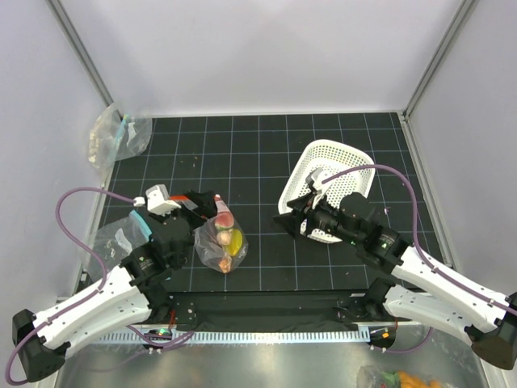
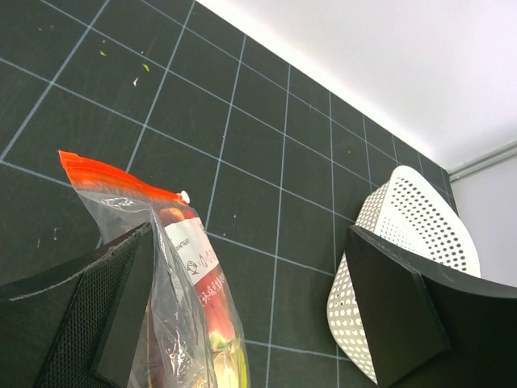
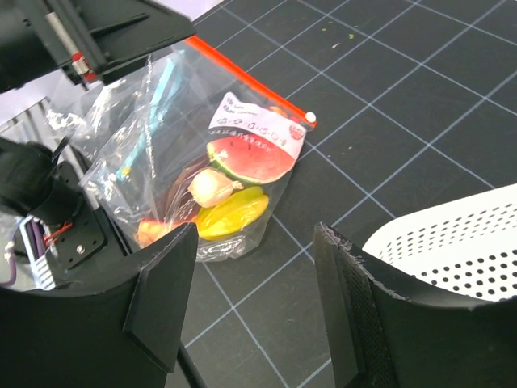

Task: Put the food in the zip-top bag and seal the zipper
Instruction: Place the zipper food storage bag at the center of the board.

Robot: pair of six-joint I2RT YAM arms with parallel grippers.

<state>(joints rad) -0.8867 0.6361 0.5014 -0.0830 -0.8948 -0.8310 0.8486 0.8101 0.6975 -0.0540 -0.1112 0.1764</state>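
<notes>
Clear crinkly zip-top bag of plastic toy food left-centre on black grid mat, between left gripper jaws, spread wide, gripping nothing. Right gripper likewise agape, empty. Likely light, floppy, slippery; pinch red-orange zipper strip.

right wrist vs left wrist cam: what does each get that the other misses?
Right wrist only: the food is readable inside the zip-top bag: watermelon slice, peach ball, yellow star fruit. A teal-trimmed bag shows behind it.
Left wrist only: the basket has its curved outer wall in view, and the white backdrop lies beyond it. The food is only a red-yellow blur here.
Both: the bag, its red-orange zipper with a white end tab, the basket, the black grid mat, and each camera's own open fingers.
</notes>
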